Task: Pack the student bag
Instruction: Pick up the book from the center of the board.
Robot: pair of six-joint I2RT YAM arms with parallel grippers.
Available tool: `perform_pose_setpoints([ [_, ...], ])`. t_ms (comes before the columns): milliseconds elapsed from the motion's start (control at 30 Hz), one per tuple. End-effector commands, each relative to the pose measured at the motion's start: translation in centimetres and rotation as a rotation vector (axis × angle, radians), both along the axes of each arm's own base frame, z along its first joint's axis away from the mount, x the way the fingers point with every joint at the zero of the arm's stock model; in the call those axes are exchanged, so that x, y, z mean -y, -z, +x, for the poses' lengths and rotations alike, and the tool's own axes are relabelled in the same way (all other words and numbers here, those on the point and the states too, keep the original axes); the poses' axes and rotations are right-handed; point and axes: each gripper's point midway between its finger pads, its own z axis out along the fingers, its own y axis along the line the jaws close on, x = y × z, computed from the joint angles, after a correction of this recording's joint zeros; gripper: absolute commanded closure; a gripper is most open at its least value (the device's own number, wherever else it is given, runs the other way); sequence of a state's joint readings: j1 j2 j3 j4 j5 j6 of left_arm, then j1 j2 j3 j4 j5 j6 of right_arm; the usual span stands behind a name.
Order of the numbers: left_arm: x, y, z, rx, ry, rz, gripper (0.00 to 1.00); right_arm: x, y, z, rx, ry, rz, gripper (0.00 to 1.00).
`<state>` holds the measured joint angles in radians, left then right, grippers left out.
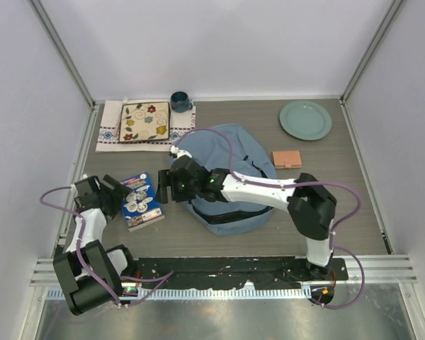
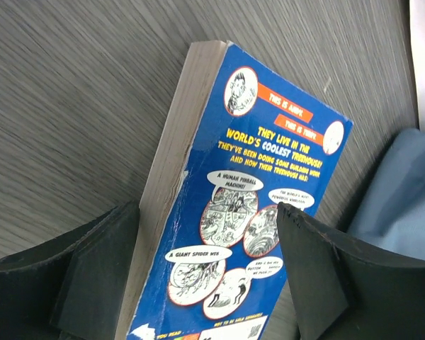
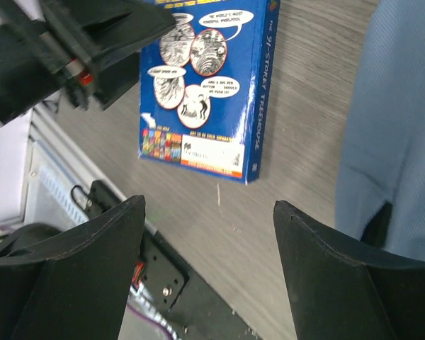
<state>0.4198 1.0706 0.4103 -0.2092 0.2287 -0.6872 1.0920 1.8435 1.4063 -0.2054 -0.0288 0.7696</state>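
Note:
The student bag [image 1: 251, 152], a soft dusty-blue backpack, lies at mid table, its cloth also at the right edge of both wrist views [image 2: 404, 191] [image 3: 397, 127]. A blue paperback with cartoon bubbles [image 1: 142, 200] lies flat to its left. My left gripper [image 2: 209, 234] is open and straddles the book [image 2: 219, 177]: one finger by the page edge, the other over the spine side. Whether the pads touch it I cannot tell. My right gripper [image 3: 209, 212] hangs open over bare table between book [image 3: 205, 85] and bag, holding nothing.
At the back left, a floral-patterned square [image 1: 144, 122] lies on a cloth beside a dark blue mug [image 1: 180, 101]. A teal plate [image 1: 305, 119] sits at the back right, a small orange wallet [image 1: 287, 159] right of the bag. The black base rail [image 3: 163, 276] runs along the near edge.

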Motion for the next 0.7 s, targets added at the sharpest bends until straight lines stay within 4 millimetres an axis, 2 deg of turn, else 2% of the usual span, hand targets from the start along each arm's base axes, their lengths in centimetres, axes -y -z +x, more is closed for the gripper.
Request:
perform_pose_setpoints([
  [0, 3.2, 0.7, -1.7, -0.016, 0.098, -0.106, 0.21, -2.8, 0.9, 0.7, -0.034, 0.012, 0.029, 0.22],
  [33, 3.4, 0.5, -1.6, -0.011, 0.108, -0.110, 0.22, -3.2, 3.2, 0.9, -0.056, 0.018, -0.006, 0.22],
  [100, 3.6, 0.4, -1.8, -0.013, 0.103, -0.116, 0.23, -4.3, 3.9, 1.4, -0.075, 0.021, 0.001, 0.22],
  [167, 3.6, 0.4, -1.8, -0.019, 0.101, -0.119, 0.23, -5.3, 6.2, 1.8, -0.106, 0.023, -0.022, 0.22],
  [267, 3.9, 0.3, -1.8, -0.019, 0.110, -0.135, 0.25, -5.8, 8.7, 2.3, -0.132, 0.033, -0.053, 0.22],
  [433, 4.6, 0.0, -1.7, -0.008, 0.134, -0.155, 0.29, -6.0, 10.0, 2.2, -0.162, 0.008, -0.051, 0.22],
  [533, 5.2, -0.9, -1.4, 0.027, 0.151, -0.182, 0.34, -6.4, 9.8, 1.6, -0.171, -0.016, -0.003, 0.30],
  [667, 6.1, -2.8, -1.1, 0.093, 0.180, -0.214, 0.41, -6.2, 10.4, 1.1, -0.197, -0.019, 0.011, 0.37],
])
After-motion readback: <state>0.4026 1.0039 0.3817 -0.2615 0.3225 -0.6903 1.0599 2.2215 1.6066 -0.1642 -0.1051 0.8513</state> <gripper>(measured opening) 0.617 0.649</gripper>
